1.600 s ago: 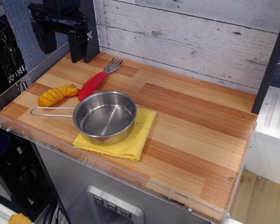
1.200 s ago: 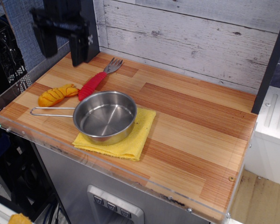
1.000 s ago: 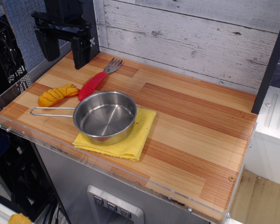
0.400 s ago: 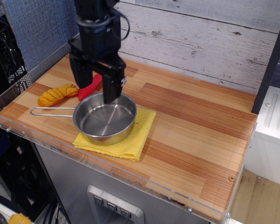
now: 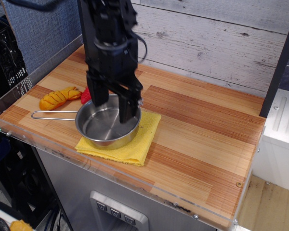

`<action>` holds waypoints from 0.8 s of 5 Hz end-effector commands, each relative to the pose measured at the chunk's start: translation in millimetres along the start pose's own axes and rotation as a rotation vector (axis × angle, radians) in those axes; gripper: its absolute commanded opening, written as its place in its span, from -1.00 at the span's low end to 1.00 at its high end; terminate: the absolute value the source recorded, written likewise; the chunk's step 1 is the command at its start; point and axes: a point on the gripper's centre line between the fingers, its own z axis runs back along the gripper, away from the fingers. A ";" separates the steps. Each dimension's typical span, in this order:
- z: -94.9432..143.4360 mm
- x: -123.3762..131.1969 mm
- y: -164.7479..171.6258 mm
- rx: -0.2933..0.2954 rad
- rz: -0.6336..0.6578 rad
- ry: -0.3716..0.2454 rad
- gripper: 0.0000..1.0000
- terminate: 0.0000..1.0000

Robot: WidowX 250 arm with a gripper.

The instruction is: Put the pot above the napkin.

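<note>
Directly beneath the black two-fingered claw [image 5: 113,107] sits the small shiny stainless-steel pot [image 5: 108,121], its round bowl resting on the folded bright yellow napkin [image 5: 137,143] and its long thin wire handle running out to the claw's left along the striped wooden tabletop [image 5: 202,134]. The claw's fingers are spread about as wide as half the bowl and hold nothing; one finger hangs over the rear of the bowl, the other reaches down by the right-hand rim, though whether it touches the steel cannot be told from this single view.

Judging by the task, the pot must leave the cloth and land on the bare boards behind it, toward the plank wall. A sound way would be to settle one finger inside and one outside the thin rim, close firmly, lift only enough to clear the cloth, and carry the pot back without letting the handle swing into the toys lying left of the claw. The napkin may drag along if the lift is too low.

Counted: one pot, one napkin, one orange-yellow ridged toy [image 5: 59,98], one red-handled utensil [image 5: 86,95] mostly hidden behind the claw, one claw.
</note>
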 end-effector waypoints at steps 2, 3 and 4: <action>-4.5 16.7 -25.1 -0.024 -0.039 -0.030 1.00 -1.00; -10.8 17.3 -26.9 -0.017 -0.038 -0.019 1.00 -1.00; -23.0 17.7 -22.7 -0.016 -0.027 0.002 -1.00 -1.00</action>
